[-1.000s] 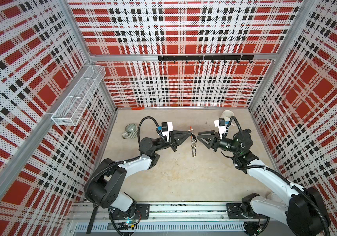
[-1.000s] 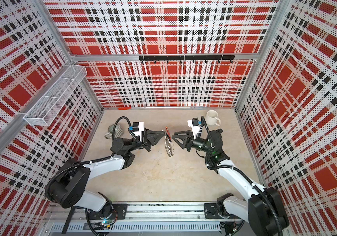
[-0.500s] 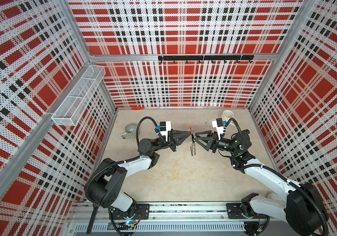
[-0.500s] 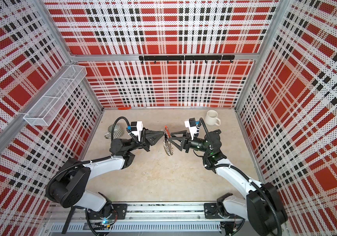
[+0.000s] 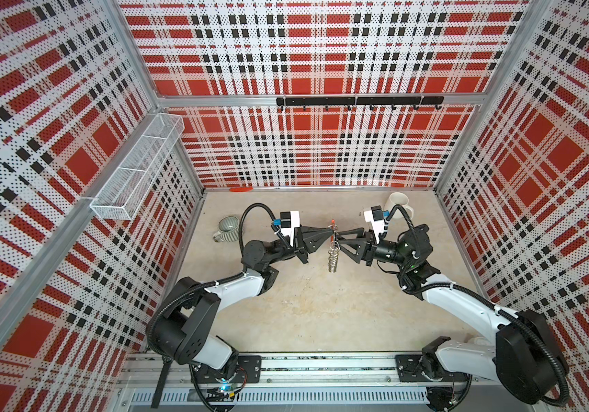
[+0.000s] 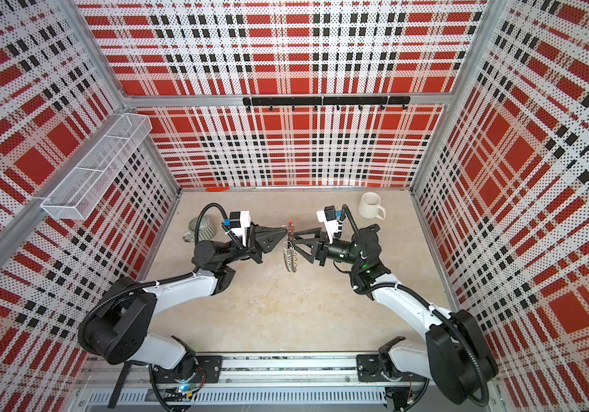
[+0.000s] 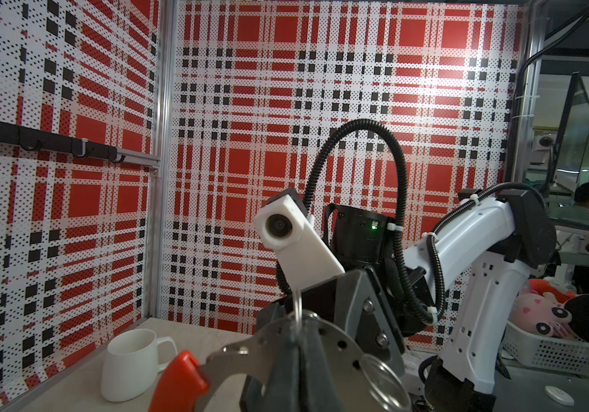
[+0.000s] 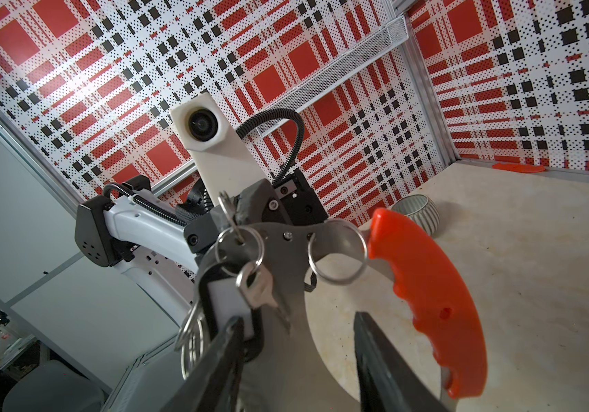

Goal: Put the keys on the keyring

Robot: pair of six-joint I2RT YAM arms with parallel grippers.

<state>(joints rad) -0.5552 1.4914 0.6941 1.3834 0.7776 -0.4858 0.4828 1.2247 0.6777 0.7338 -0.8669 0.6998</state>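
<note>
Keyring (image 8: 284, 264) numbers one, keys (image 8: 258, 289) one, grey mug (image 5: 228, 228) one, white mug (image 5: 397, 206) one.

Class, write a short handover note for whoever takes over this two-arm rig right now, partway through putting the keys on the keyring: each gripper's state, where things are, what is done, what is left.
Grippers: the left gripper is shut on the keyring, holding it above the table; the right gripper is open, jaws either side of the keyring's plate.
Things: the key and its black tag appear to hang from a wire loop on the keyring, beside one right finger.
Done: the key looks threaded on.
Left: check that it hangs free, back the right gripper away, set the keyring down.
</note>
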